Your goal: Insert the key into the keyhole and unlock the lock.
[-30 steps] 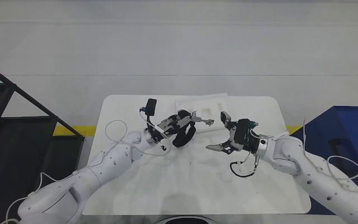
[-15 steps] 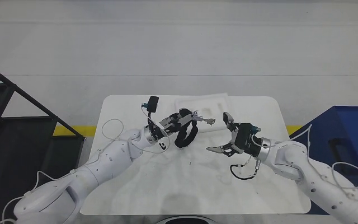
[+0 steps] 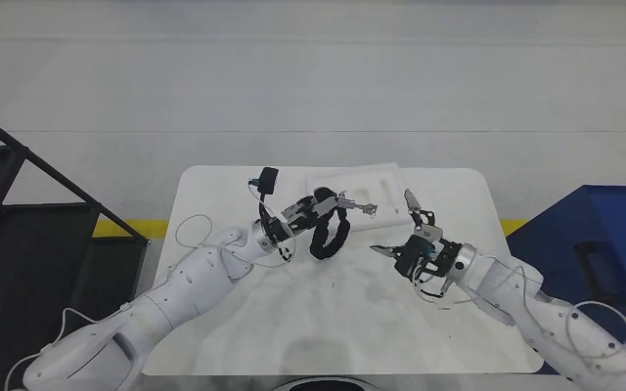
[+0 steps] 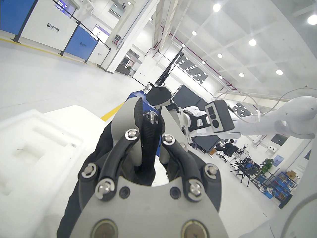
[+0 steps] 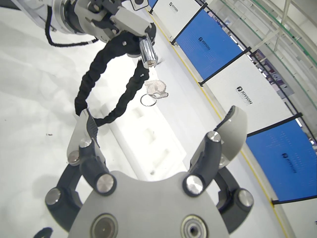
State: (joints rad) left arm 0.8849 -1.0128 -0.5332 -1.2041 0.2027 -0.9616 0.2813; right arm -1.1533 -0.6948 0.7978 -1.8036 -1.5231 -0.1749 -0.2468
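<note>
Obs.: the left gripper (image 4: 146,111) is closed tight on the lock (image 5: 148,51), both fingers pressed against the black body just behind the chrome cylinder. It holds the lock in the air above the table (image 3: 333,323), near the middle of the far edge and over the near rim of the white foam tray (image 3: 367,183).

The cylinder points away from the left gripper toward the right arm. The black cable loop (image 5: 89,75) hangs from the lock toward the table.

The key (image 5: 156,86) sits with its blade in the keyhole at the cylinder's end. Its bow sticks out free, and a key ring (image 5: 148,100) dangles from it.

The right gripper (image 5: 161,121) is spread wide and holds nothing. It hovers above the table toward the right edge, facing the key. The key lies ahead of the open fingers (image 5: 85,125), near them but not between them, with no contact. One right fingertip lies in front of the lower cable loop in the wrist view; they do not touch.
</note>
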